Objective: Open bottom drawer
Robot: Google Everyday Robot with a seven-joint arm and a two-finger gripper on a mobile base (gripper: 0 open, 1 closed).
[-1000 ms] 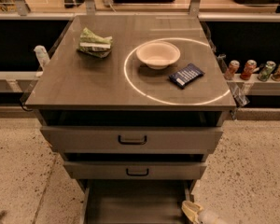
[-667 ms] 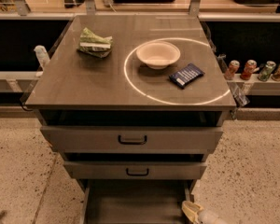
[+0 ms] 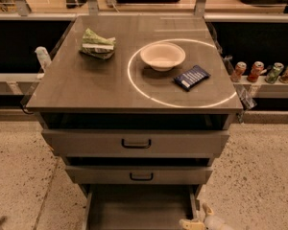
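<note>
Gripper (image 3: 194,223) down by right front corner of bottom drawer (image 3: 139,209), already pulled out; spread wide.

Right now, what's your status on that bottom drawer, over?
Claw low at bottom edge, by right side of grey metal bottom drawer. Drawer looks pulled out, inside showing. Nothing visible in its way.

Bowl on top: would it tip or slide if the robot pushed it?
Probably slides: the cabinet top looks smooth. Unlikely to tip, since the bowl is wide and low. The tool sits low beside the bottom drawer.
</note>
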